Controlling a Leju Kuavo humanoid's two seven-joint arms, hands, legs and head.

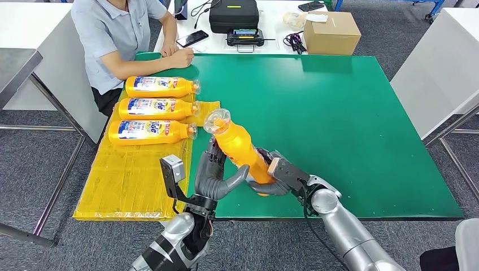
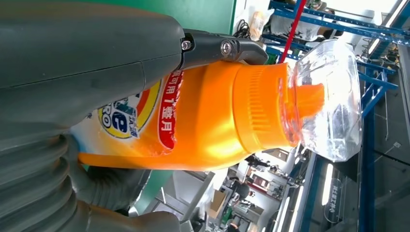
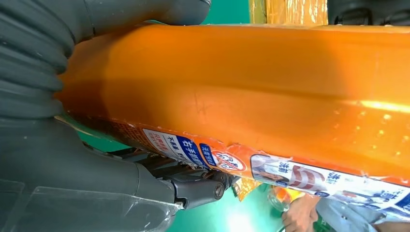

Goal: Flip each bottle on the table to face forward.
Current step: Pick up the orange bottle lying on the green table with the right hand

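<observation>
An orange bottle (image 1: 240, 148) with a clear cap (image 1: 217, 120) is held tilted above the green table (image 1: 350, 130), cap toward the far left. My left hand (image 1: 217, 176) grips its middle, thumb on the near side and fingers behind. My right hand (image 1: 281, 174) holds its base end. In the left wrist view the bottle (image 2: 212, 116) shows its front label under my left hand (image 2: 72, 63). The right wrist view shows the bottle's (image 3: 241, 82) back label beside my right hand (image 3: 58, 164). Three more orange bottles (image 1: 161, 86) (image 1: 157, 108) (image 1: 149, 132) lie in a row on the yellow mat (image 1: 135, 175), labels up.
A person (image 1: 121, 34) sits at the table's far left corner, a hand resting on the edge. Behind the green table stand a cardboard box (image 1: 331, 34), a black case (image 1: 233, 14) and a phone (image 1: 192, 38). A white table (image 1: 435, 68) stands to the right.
</observation>
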